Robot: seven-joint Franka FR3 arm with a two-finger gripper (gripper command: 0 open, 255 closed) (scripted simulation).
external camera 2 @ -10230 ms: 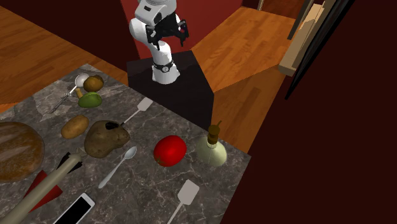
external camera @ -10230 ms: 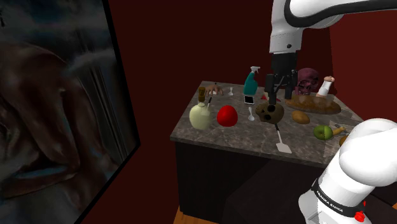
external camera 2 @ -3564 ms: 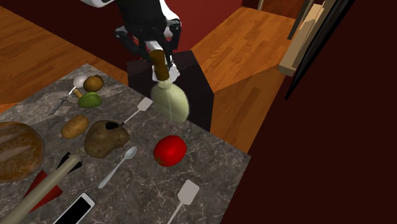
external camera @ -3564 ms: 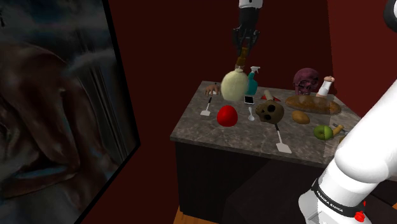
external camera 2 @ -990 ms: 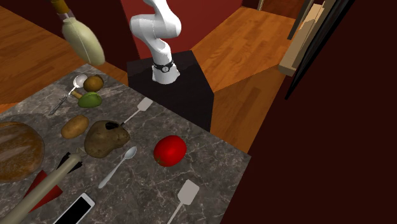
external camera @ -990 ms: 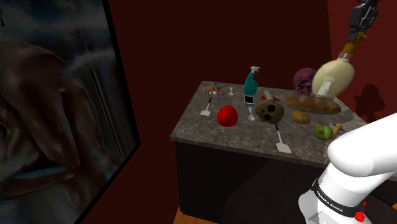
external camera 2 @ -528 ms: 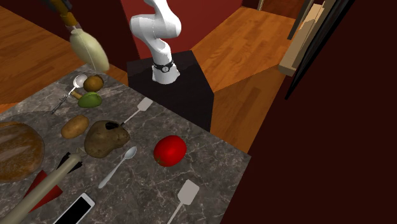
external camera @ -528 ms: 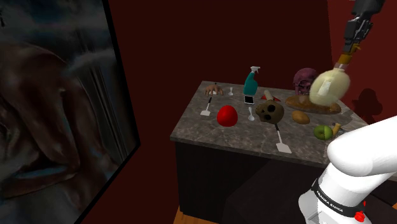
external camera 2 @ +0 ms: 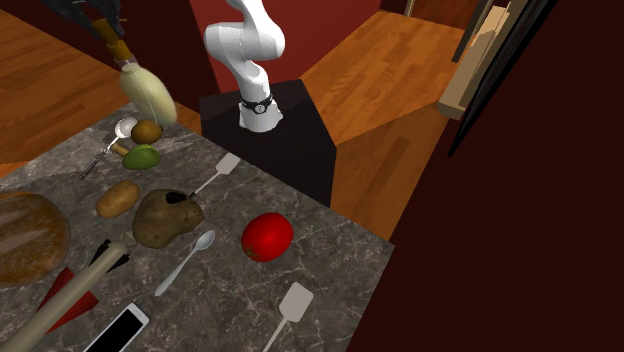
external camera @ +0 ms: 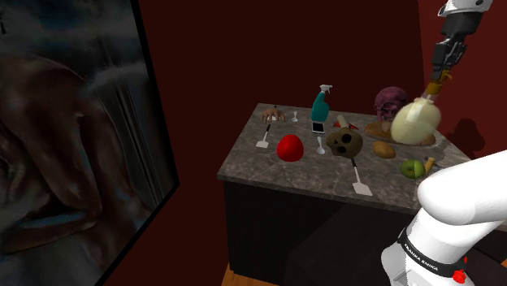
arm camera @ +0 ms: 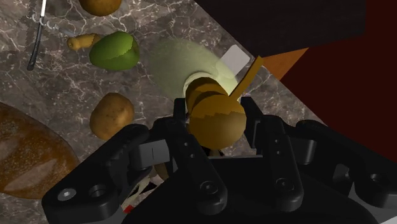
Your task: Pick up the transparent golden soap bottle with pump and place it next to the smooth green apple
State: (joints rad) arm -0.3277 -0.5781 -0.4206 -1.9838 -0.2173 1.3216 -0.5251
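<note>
My black gripper (external camera: 439, 75) is shut on the brown pump top of the soap bottle (external camera: 415, 123), a round pale yellow-green flask that hangs tilted above the marble table's far right in the shoulder view. In the second exterior view the gripper (external camera 2: 113, 38) holds the bottle (external camera 2: 147, 94) just above the green apple (external camera 2: 142, 157). In the wrist view the fingers (arm camera: 182, 125) clasp the golden pump cap of the bottle (arm camera: 216, 118); beyond the bottle's body lies the green apple (arm camera: 114, 52). In the shoulder view the apple (external camera: 412, 168) rests near the table's front right corner.
A potato (arm camera: 111, 114), a bread loaf (arm camera: 25, 153) and a spoon (external camera 2: 120, 128) lie near the apple. A skull (external camera: 344, 144), a red round fruit (external camera: 291, 148), a teal spray bottle (external camera: 321, 104) and a spatula (external camera: 360, 183) stand further along the marble table (external camera: 268, 166).
The gripper has carried the bottle down and a little toward the apple; the bottle now hangs lower over the table than a second ago.
</note>
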